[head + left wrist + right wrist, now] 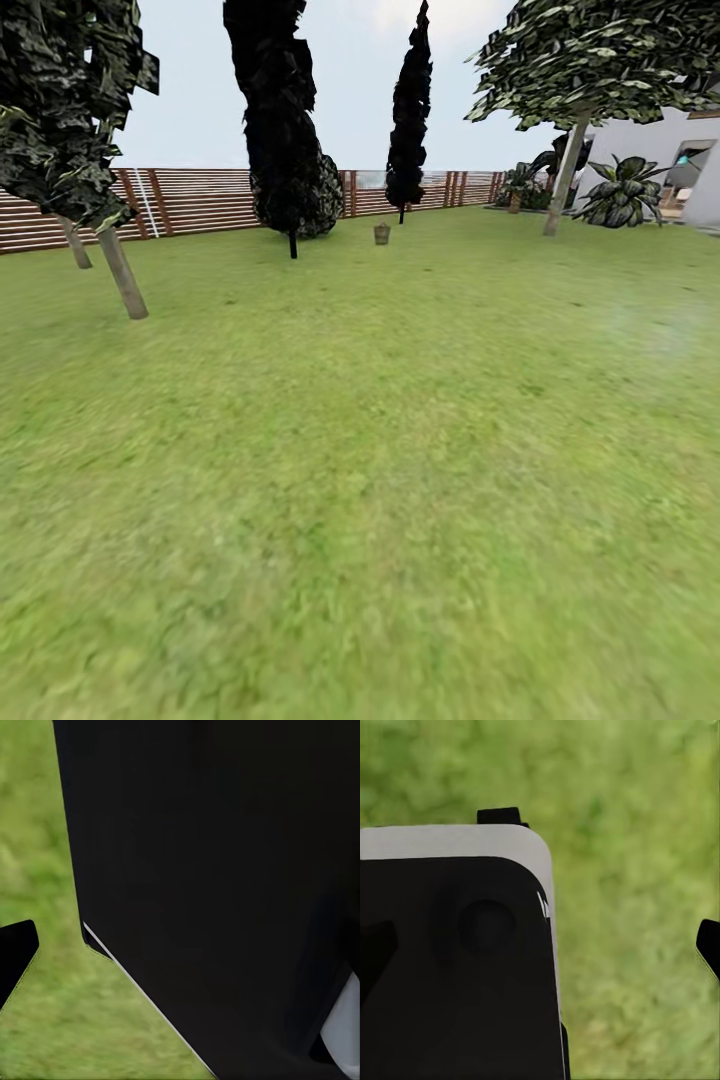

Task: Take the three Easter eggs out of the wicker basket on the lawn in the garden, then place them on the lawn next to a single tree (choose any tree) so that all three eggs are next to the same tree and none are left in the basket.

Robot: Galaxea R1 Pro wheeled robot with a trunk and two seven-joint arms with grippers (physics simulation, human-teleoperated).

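The wicker basket (382, 234) is a tiny brown shape far off on the lawn (400, 450), near the fence. The Easter eggs cannot be made out at this distance. A tree (122, 272) with a leaning grey-brown trunk stands at the left, and another tree (563, 180) stands at the right by the house. In the left wrist view my left gripper (180, 960) hangs over grass beside the robot's black body, one black fingertip (15, 956) at the frame's edge. My right gripper (540, 952) is spread wide, a fingertip (709, 945) at the edge, nothing held.
Two dark columnar trees (285, 120) (408, 110) stand near the basket. A brown slatted fence (200, 200) closes the far side. A white house (660, 150) and broad-leaved plants (620, 192) sit at the right. Open grass stretches from me to the basket.
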